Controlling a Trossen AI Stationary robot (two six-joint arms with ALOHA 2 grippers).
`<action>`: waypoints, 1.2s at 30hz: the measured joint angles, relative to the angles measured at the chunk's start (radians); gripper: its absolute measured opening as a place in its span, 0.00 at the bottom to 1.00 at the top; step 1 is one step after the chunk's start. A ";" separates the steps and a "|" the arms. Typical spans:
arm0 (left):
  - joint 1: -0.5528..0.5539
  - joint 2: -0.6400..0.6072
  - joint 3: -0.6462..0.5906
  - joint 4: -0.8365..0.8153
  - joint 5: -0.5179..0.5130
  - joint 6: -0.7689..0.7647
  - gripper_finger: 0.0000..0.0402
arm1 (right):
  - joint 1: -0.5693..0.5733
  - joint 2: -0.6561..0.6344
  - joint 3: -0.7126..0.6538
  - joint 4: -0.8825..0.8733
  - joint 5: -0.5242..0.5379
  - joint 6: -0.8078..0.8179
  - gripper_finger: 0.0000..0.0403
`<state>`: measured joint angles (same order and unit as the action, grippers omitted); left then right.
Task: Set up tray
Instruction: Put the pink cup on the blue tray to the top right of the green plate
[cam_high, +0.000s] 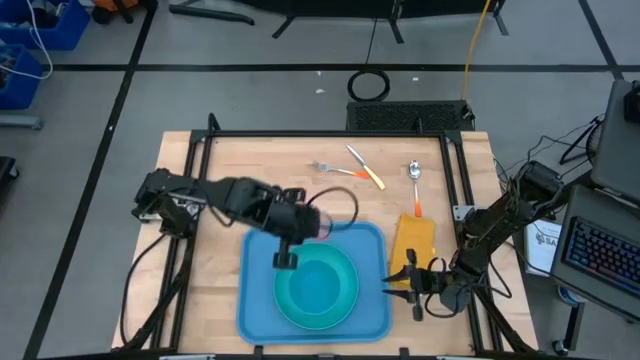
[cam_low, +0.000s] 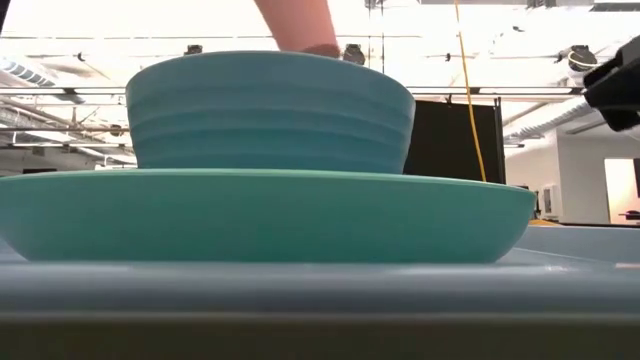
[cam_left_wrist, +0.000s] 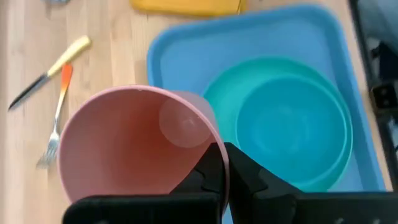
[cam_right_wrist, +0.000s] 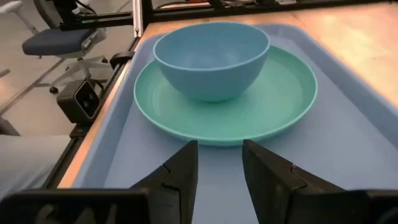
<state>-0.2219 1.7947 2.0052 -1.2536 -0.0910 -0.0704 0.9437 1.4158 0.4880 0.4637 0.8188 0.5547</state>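
Overhead, a wooden table fills the middle of the scene, and everything below is placed by clock directions from its centre.

At about nine o'clock the left arm reaches in toward the middle. The left gripper is closed on the rim of a pink cup, one finger inside the wall and one outside, and it holds the cup above the middle of the tray's far edge.

At about six o'clock lies the tray, light blue with rounded corners and a raised rim, flat on the table near its front edge. A round turquoise plate sits inside it, and a blue bowl stands upright in the middle of the plate.

At about twelve o'clock, beyond the tray, a fork with an orange handle and a knife with a pale yellow one lie on the bare wood, their handle ends close together. Just toward one o'clock lies a spoon, also with an orange handle.

At about four o'clock a yellow napkin lies flat just beside the tray's right edge.

At about five o'clock the right gripper hovers at the tray's right edge, near the napkin's front end. Its fingers are partly apart and hold nothing.
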 joint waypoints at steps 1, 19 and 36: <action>0.018 0.001 0.000 0.023 0.022 0.017 0.00 | 0.003 0.000 -0.004 0.001 0.000 0.014 0.28; 0.151 0.244 0.001 0.294 0.283 0.208 0.00 | 0.058 0.000 -0.146 0.033 0.096 0.228 0.28; 0.121 0.500 0.187 0.280 0.271 0.298 0.00 | 0.060 0.000 -0.196 0.042 0.101 0.281 0.28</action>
<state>-0.1013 2.2947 2.1925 -0.9734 0.1795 0.2277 1.0035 1.4158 0.2920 0.5061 0.9199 0.8356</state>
